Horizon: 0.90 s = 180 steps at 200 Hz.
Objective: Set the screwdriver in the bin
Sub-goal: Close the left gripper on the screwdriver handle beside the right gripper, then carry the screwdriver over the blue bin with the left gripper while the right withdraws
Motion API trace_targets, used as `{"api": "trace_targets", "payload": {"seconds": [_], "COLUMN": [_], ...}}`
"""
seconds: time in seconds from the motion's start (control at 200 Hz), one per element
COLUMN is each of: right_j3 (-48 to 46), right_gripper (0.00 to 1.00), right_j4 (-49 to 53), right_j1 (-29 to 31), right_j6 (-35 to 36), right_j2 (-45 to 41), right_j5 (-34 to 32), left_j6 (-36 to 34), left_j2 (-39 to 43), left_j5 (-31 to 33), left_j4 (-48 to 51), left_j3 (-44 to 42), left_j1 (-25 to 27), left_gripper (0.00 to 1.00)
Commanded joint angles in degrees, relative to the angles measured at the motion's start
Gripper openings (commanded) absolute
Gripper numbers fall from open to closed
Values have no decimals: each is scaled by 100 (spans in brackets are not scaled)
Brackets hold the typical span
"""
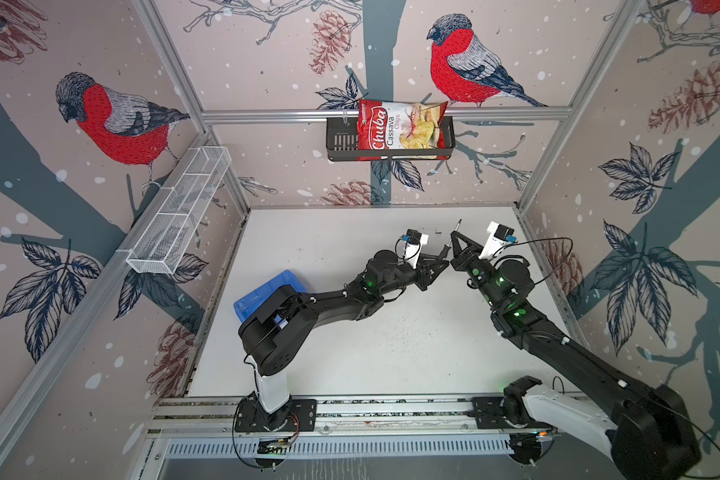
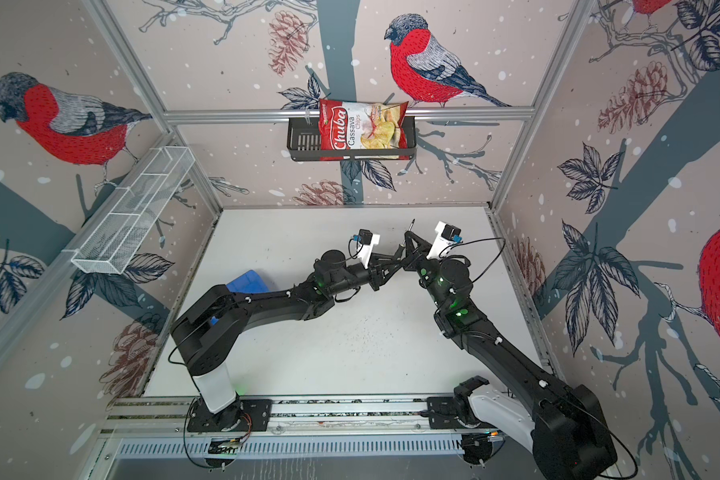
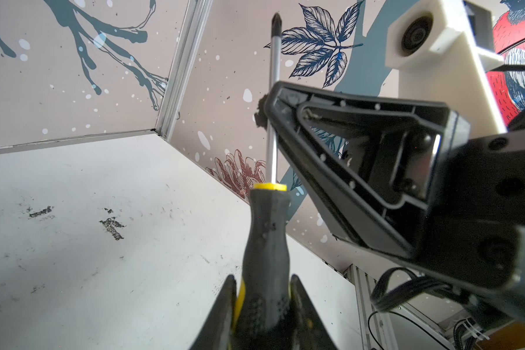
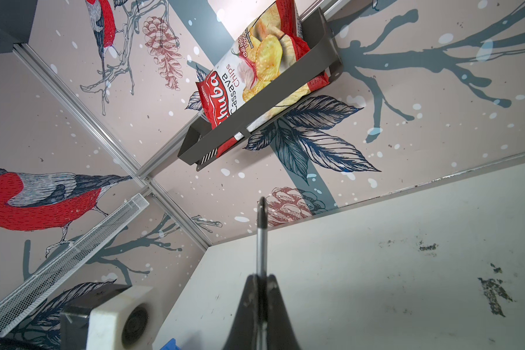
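- Two grippers, one screwdriver (image 3: 267,230). In the left wrist view we see the left gripper (image 3: 262,278) clamped on the black handle, with a yellow ring where the shaft starts.
- The right gripper (image 4: 261,277) is pinched tight on the thin silver shaft, and the dark tip pokes out past its fingers.
- The only writing we can read is "Chuba Cassava Chips" on the red and white bag (image 1: 400,129). It sits in the black basket (image 1: 341,141) on the back wall.
- In both top views the screwdriver is held up off the white table (image 1: 350,353), right of the middle and near the back edge. Its tip points toward the back wall.
- The blue bin (image 1: 267,291) sits at the table's left edge, partly hidden under the left arm's elbow and well apart from the screwdriver.
- The tabletop between the grippers and the bin is open, with a few dark scuffs near the back.
- The white wire basket (image 1: 179,212) hangs on the left wall, above the table's edge.
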<state>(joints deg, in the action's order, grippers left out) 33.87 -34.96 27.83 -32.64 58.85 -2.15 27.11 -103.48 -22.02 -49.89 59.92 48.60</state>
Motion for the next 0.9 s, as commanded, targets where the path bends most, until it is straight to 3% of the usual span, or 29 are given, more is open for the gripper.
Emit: {"api": "trace_targets", "payload": {"seconds": [0.0, 0.095, 0.28, 0.455, 0.535, 0.76, 0.896], "right_j3": [78, 119, 120, 104, 19, -127, -33], "right_gripper": [3, 16, 68, 93, 100, 100, 100], "right_j4": [-17, 39, 153, 389, 351, 208, 293], "right_j1": [9, 11, 5, 5, 15, 29, 160], "right_j6": [137, 213, 431, 767, 964, 1635, 2206], "right_j2": [-23, -44, -184, -377, -478, -527, -333], "right_j5": [5, 67, 147, 246, 332, 980, 1541], "left_j6": [-105, -141, -491, -991, -1095, -1383, -1725], "left_j2": [64, 97, 317, 735, 972, 1739, 2201], "left_j5": [14, 74, 263, 422, 427, 382, 61], "left_j4": [-292, -371, -256, -124, 30, 278, 1172], "left_j3": [-32, -92, -243, -670, -892, -1520, -1545], "left_j1": [7, 9, 1, -167, -338, -874, -1250], "left_gripper": [14, 12, 10, 8, 7, 2, 2]}}
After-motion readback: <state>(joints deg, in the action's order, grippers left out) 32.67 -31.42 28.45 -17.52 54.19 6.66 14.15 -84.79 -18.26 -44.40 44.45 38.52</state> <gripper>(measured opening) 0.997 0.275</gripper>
